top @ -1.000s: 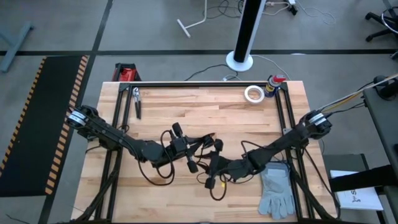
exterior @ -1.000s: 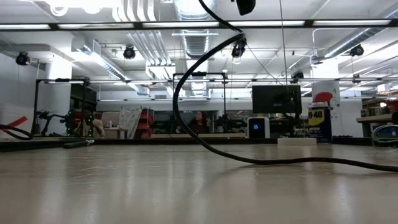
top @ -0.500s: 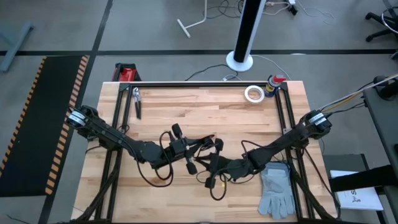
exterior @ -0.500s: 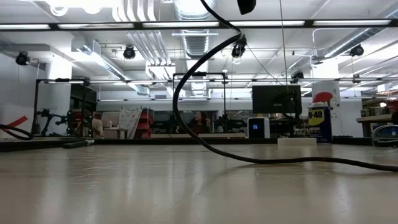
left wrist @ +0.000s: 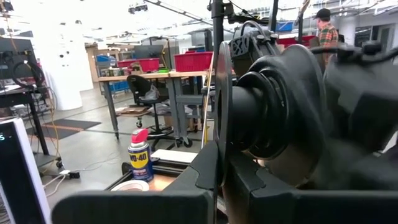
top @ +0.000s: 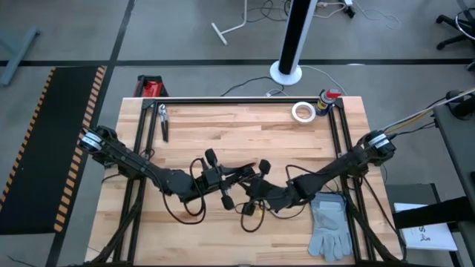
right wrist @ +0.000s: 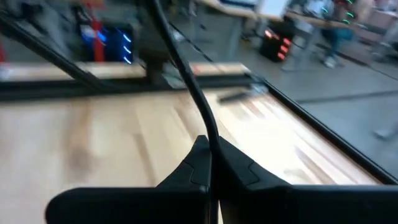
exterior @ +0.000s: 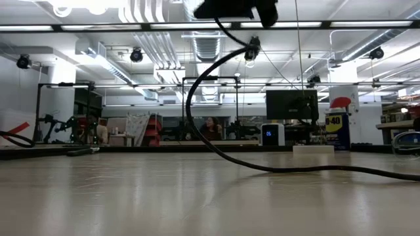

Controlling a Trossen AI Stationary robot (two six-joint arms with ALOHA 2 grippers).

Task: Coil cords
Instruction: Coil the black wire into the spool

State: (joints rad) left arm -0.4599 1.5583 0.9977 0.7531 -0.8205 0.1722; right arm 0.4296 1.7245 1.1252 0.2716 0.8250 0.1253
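- The cord (top: 251, 215) is a thin black line in the middle of the wooden table (top: 245, 130), toward its near edge, partly lying on the wood and partly lifted between the two arms.
- In the high view a loose loop of it hangs down onto the boards just below the right gripper (top: 257, 187), on the near side.
- The right gripper sits over the table's centre; its wrist view shows the two dark fingers (right wrist: 196, 163) pressed together with the cord (right wrist: 186, 74) running up from between them, so it is clamped on the cord.
- The left gripper (top: 236, 178) is just beside the right one, on its left, and the two nearly touch.
- In the left wrist view its fingers (left wrist: 208, 165) stand close together with a large dark mechanism right in front of them; I cannot tell whether they grip the cord.
- From table height the cord (exterior: 216, 144) curves down from above in a wide arc and trails along the wood to the right.
- A grey glove (top: 330, 226) lies near the right arm at the near right corner, apart from the cord.
- A white tape roll (top: 302, 112) and a spray can (top: 326, 101) stand at the far edge, well apart from the cord.
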